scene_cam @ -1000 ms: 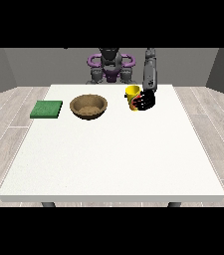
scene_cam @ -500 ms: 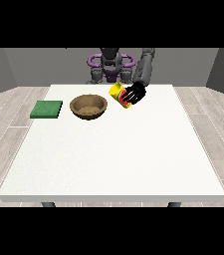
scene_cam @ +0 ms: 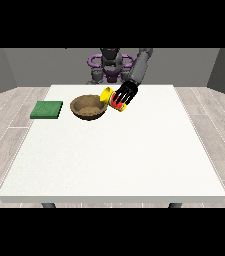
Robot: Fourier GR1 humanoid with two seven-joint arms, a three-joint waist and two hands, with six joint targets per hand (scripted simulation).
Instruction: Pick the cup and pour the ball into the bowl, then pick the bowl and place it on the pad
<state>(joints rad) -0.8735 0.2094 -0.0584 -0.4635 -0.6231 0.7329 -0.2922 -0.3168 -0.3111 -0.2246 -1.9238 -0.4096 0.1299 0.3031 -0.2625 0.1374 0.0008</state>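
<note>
While no writing or label shows on anything, a green pad (scene_cam: 47, 109) lies at the table's (scene_cam: 114, 160) left; right of it sits the brown bowl (scene_cam: 88, 107). Beside the bowl's right rim, the hand (scene_cam: 125, 93) holds the tilted yellow cup (scene_cam: 112, 98), fingers curled round it.

Bowl (scene_cam: 88, 107) looks like matt brown wood, pad (scene_cam: 47, 109) matt green, table (scene_cam: 114, 160) smooth matt white w/ faint speckle

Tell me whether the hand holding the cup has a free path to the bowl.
Probably yes. The hand holds the tilted cup right beside the bowl, and nothing stands between them; but it is occupied with the cup.
</note>
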